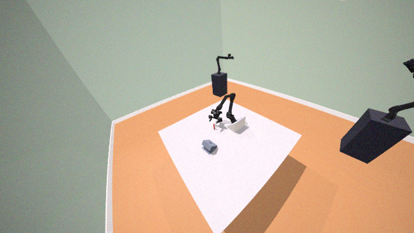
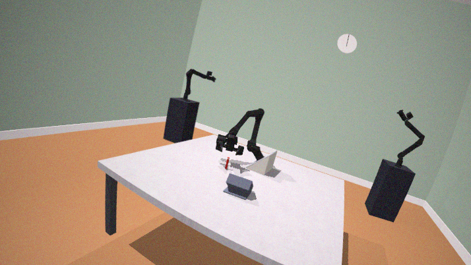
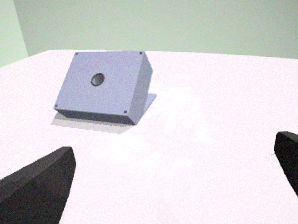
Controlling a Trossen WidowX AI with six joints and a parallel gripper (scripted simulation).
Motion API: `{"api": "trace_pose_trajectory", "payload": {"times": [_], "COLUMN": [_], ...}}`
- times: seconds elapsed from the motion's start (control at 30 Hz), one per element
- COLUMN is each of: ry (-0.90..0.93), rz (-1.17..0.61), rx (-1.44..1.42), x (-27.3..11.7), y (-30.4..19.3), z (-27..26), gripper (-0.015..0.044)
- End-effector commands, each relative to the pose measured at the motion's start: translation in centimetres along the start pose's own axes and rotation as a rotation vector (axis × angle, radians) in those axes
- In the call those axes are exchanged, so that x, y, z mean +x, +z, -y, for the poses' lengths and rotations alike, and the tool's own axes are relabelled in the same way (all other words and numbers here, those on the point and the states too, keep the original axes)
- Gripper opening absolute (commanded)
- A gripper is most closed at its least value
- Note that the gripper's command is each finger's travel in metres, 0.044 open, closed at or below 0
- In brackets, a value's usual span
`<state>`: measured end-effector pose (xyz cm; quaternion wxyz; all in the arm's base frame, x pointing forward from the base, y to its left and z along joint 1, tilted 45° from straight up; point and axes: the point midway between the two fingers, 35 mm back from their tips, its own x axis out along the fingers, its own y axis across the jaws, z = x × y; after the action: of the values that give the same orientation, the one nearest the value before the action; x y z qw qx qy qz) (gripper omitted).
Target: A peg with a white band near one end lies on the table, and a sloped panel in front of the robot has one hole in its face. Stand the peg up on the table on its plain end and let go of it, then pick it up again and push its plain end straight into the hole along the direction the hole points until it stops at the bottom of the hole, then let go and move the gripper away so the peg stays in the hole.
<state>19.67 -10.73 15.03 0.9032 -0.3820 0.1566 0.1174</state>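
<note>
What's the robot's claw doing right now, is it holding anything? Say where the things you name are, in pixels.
Gripper point(image 1: 215, 119) point(image 2: 229, 152) point(image 3: 174, 148): wide open, holding nothing.

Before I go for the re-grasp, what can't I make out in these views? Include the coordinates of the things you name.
- Red upright peg point(image 1: 214, 126) point(image 2: 227, 163): its white band is too small in top and exterior; wrist misses the peg.
- Blue-grey sloped panel point(image 1: 209, 146) point(image 2: 239, 184) point(image 3: 100, 80): the hole's bottom is lost in shadow in wrist; exterior shows the panel's back.
- Black gripper fingers: cut off by wrist's edges.
</note>
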Motion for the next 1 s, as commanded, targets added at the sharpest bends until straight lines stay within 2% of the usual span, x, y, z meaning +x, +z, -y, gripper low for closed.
{"api": "trace_pose_trajectory", "payload": {"times": [0.0,0.2,0.3,0.5,0.97], "ry": [-0.002,-0.066,-0.089,-0.071,0.085], "rz": [-0.013,0.024,0.046,0.019,-0.301], "rx": [-0.006,0.014,0.027,0.067,0.375], "x": [-0.2,-2.1,-2.9,-2.7,-0.9], "y": [3.3,9.4,10.8,10.4,7.1], "z": [0.2,-0.3,-0.6,-0.6,-1.4], "gripper": [0.044,0.044,0.044,0.044,0.044]}}
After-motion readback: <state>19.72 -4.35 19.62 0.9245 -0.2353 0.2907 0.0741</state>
